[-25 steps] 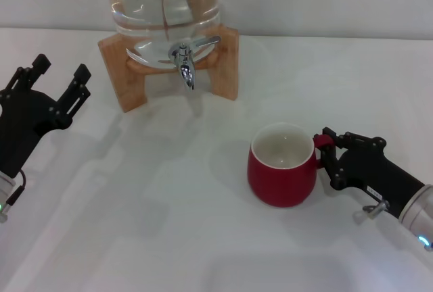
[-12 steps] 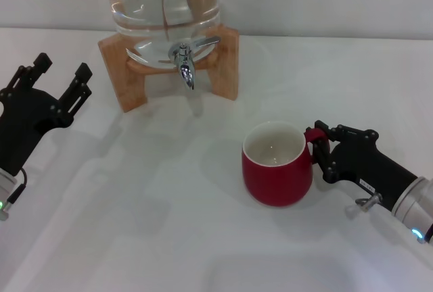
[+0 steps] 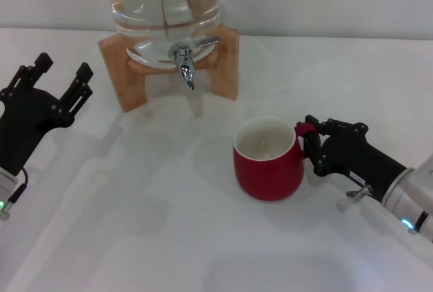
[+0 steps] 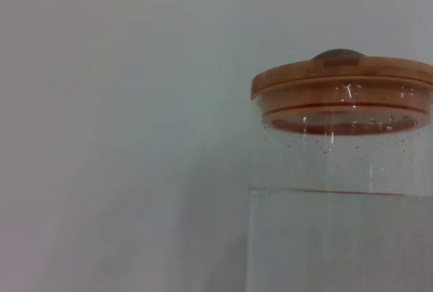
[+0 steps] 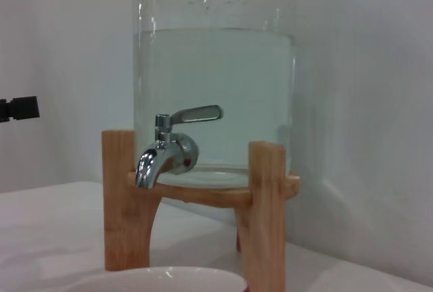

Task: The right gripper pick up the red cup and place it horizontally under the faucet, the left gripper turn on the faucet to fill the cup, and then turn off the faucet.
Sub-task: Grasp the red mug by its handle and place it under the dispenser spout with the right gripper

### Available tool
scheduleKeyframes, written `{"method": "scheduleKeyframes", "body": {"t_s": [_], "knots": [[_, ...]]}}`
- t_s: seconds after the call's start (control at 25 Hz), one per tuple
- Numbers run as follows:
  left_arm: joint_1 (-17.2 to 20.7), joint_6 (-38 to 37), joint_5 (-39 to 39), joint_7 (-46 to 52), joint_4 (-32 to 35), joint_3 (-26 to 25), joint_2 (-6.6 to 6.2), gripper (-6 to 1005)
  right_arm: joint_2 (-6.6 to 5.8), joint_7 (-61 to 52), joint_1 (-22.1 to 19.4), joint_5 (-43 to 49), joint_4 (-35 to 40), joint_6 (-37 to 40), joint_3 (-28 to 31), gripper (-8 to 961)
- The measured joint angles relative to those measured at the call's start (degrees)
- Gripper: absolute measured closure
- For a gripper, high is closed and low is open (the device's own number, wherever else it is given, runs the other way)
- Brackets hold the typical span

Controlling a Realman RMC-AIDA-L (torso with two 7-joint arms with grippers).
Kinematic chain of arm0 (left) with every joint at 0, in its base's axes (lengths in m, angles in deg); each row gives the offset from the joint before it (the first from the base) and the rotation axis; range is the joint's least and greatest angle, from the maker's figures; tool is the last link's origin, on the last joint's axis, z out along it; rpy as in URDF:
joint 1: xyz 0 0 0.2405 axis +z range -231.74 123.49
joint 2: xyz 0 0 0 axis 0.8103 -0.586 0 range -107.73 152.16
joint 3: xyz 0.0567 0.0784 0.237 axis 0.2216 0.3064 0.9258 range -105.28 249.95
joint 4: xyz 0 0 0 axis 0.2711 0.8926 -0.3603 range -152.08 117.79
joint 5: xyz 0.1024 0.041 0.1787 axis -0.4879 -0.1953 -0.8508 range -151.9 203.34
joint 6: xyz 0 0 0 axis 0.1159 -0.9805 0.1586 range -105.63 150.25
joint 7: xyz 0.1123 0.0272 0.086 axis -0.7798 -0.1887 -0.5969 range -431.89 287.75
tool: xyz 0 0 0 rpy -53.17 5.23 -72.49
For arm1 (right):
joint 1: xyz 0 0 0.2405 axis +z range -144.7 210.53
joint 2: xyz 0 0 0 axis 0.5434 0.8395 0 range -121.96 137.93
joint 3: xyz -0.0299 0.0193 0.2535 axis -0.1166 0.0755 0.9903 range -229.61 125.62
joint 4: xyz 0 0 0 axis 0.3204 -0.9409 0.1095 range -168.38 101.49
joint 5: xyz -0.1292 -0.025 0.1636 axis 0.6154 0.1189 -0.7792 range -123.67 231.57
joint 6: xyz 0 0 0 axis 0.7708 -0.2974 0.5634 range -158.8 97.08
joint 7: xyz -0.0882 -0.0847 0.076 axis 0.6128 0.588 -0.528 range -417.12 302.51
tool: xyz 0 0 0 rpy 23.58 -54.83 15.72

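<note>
The red cup (image 3: pixel 267 161) is held just off the white table, right of centre and nearer to me than the faucet (image 3: pixel 184 59). Its cream rim (image 5: pixel 159 280) shows in the right wrist view. My right gripper (image 3: pixel 308 144) is shut on the cup's handle from the right side. The chrome faucet (image 5: pixel 166 151) points down from the glass water jar (image 3: pixel 164 1) on its wooden stand (image 3: pixel 122 69); its lever lies across. My left gripper (image 3: pixel 59 72) hovers open at the far left, level with the stand and apart from it.
The jar's wooden lid (image 4: pixel 342 88) and glass wall (image 4: pixel 338 238) show at the right of the left wrist view. A pale wall runs behind the jar. Bare white table (image 3: pixel 149 211) lies between the cup and the left arm.
My right gripper has carried the red cup leftward and slightly toward the faucet. The left arm has stayed where it was.
</note>
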State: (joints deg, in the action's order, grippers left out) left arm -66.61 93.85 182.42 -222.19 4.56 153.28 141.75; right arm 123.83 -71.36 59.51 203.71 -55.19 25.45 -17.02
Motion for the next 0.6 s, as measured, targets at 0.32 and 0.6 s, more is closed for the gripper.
{"method": "scheduleKeyframes", "body": {"t_s": [0.32, 0.6], "knots": [[0.0, 0.0, 0.0, 0.0, -0.3, 0.0, 0.00, 243, 0.08, 0.2, 2.0, 0.0, -1.7, -3.3, 0.0, 824], [0.3, 0.0, 0.0, -0.7, -0.4, 0.0, 0.00, 243, 0.20, 0.2, 4.9, 0.0, -3.8, -7.0, 0.1, 824]]}}
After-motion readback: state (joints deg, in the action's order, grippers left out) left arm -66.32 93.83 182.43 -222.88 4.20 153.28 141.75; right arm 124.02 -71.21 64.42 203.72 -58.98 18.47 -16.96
